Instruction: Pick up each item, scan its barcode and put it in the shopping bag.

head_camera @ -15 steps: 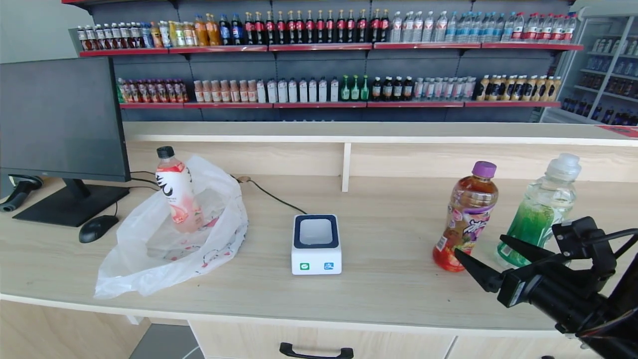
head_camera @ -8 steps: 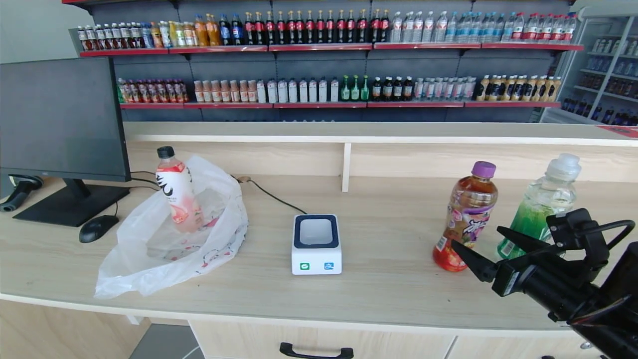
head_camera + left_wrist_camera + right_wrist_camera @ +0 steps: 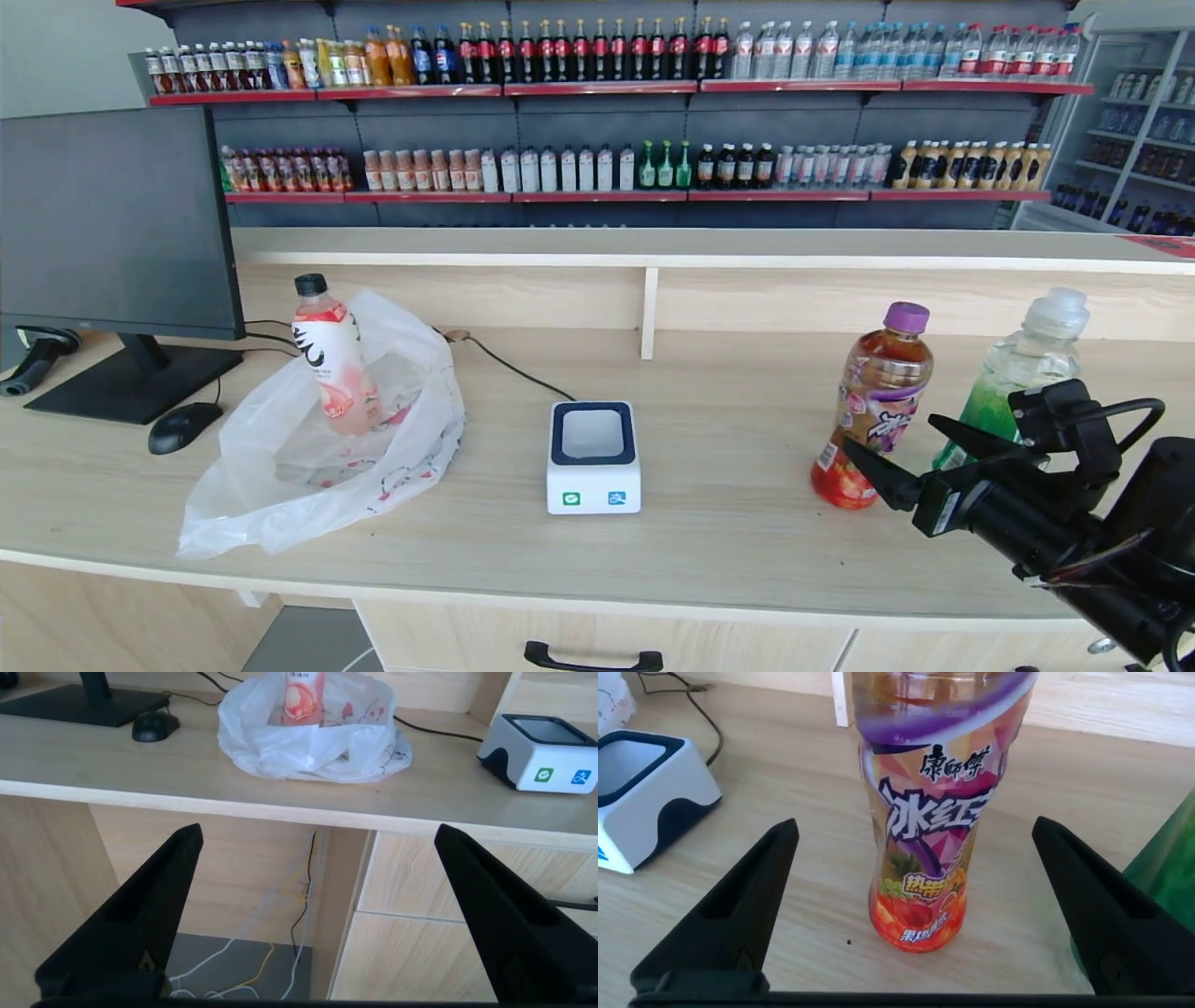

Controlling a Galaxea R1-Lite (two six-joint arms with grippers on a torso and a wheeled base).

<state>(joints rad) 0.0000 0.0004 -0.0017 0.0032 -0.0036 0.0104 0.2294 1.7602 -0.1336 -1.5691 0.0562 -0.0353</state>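
One purple-capped bottle (image 3: 873,411) stands centred just ahead of the right tool (image 3: 892,436), spread wide.

Bright, even light casts soft shadows on the counter (image 3: 728,392).

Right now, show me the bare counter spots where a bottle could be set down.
Widest bare counter: between the scanner and the purple-capped bottle. A narrower strip lies between shopping bag and scanner. Crowded: the right end, around that bottle, the green bottle and the right gripper.
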